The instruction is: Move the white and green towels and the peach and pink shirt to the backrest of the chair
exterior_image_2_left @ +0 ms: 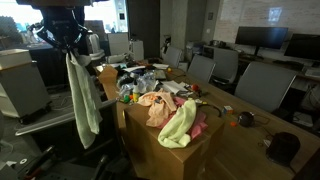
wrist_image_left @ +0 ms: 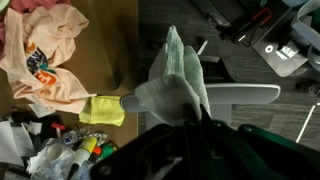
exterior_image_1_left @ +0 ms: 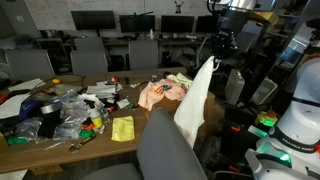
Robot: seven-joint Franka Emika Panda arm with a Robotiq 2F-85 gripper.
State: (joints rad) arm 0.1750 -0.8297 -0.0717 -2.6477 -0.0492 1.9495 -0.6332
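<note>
Hanging white towel [exterior_image_1_left: 197, 95] pinched in closed jaws beside wooden table [wrist_image_left: 110, 40], peach shirt [wrist_image_left: 50, 55] with unreadable print

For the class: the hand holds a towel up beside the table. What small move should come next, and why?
Probably carry the hand, kept shut, sideways over the backrest. The white towel hangs free from it and seems to dangle beside the backrest, not across its top edge, so releasing here would likely drop it to the floor.
</note>
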